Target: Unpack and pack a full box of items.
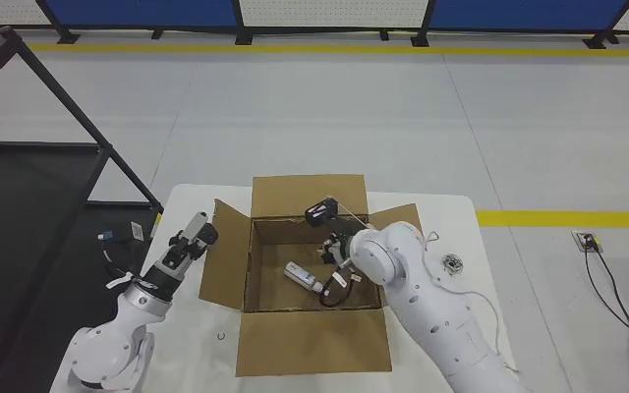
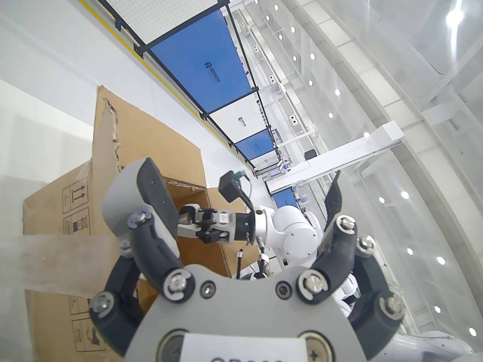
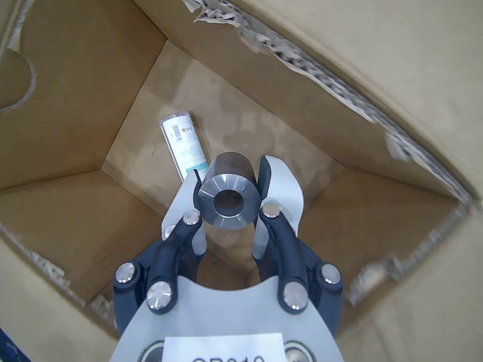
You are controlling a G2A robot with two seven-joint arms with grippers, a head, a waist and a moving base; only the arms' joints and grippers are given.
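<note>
Now: Metal Cylinder Gripped Inside the Box

Inside the open cardboard box [image 1: 310,195], toward its 3 o'clock side, the right gripper [image 3: 228,190] is clamped on a hollow metal cylinder [image 3: 231,167]. A white tube [image 3: 185,141] bearing a printed label and barcode is seen lying on the box floor. Handling symbols [image 2: 77,194] are printed on the box's outer wall. At the box's 9 o'clock, the left gripper [image 2: 241,178] is held over the bench [image 1: 197,334], jaws spread wide apart.

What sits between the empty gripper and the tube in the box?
The box's side flap and wall, seen in the top view, separate the left gripper from the tube.
</note>
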